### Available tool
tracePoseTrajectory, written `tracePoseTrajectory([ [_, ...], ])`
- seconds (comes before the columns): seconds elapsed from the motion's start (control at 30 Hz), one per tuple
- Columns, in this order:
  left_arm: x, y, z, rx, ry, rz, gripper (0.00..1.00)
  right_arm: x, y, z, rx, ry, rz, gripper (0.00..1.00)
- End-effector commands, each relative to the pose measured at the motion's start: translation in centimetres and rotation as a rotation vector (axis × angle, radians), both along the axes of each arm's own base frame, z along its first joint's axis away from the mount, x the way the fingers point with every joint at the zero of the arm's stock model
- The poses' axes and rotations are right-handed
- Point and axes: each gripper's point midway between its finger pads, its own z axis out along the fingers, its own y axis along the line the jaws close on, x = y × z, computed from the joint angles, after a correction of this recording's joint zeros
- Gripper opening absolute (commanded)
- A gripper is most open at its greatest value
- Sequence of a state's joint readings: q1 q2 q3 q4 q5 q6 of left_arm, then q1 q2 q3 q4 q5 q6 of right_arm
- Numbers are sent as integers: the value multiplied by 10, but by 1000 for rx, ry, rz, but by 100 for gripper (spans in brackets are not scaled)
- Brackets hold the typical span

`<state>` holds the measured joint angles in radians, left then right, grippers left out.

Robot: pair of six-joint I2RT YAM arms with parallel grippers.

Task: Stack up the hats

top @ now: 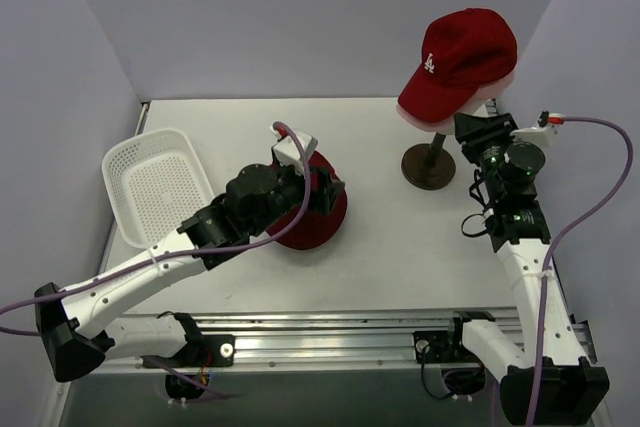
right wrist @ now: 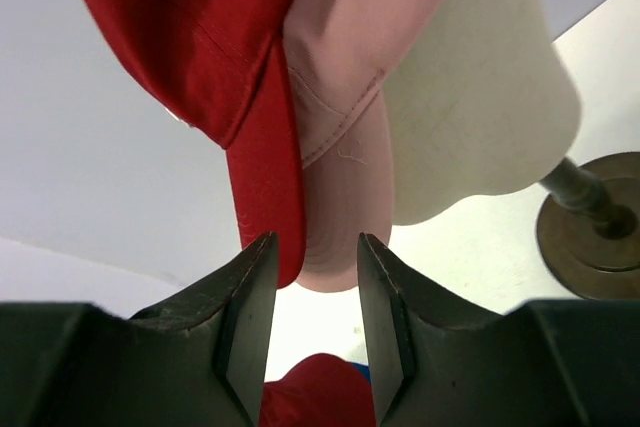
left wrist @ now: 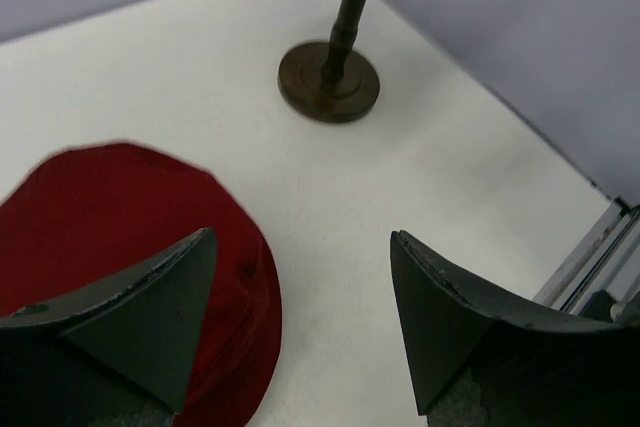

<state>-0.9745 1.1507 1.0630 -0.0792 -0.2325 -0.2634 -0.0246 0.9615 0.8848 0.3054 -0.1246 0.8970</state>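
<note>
A red cap (top: 458,55) with a white LA logo sits on top of a pink cap (right wrist: 350,67), both on the cream mannequin head (right wrist: 480,97). My right gripper (right wrist: 315,239) is just under the two brims, open, and the brim tips hang right at its fingertips. On the table lies a dark red bucket hat (top: 318,219), also seen in the left wrist view (left wrist: 110,237). A sliver of blue fabric (right wrist: 366,374) shows beside it. Over the dark red hat's right edge hovers my left gripper (left wrist: 302,234), open wide with nothing between its fingers.
The mannequin stands on a thin post with a round dark base (top: 428,166) at the back right. A white mesh basket (top: 120,162) sits tilted at the left. Grey walls close in the back and both sides; a metal rail (top: 330,332) runs along the near edge.
</note>
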Motion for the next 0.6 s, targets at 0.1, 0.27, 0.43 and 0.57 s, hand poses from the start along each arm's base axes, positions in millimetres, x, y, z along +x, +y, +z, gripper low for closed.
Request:
tracePoseTrajectory([
  [0.1, 26, -25, 102, -95, -127, 34, 79, -26, -40, 42, -118, -10, -208, 34],
  [0.27, 50, -68, 114, -62, -129, 2, 79, -17, -60, 74, -169, -29, -250, 34],
  [0.43, 59, -91, 125, -47, -129, -32, 79, 1, -92, 89, -186, -36, -265, 34],
  [0.57, 67, -89, 119, -30, -153, -4, 79, 8, -106, 106, -178, -75, -294, 34],
])
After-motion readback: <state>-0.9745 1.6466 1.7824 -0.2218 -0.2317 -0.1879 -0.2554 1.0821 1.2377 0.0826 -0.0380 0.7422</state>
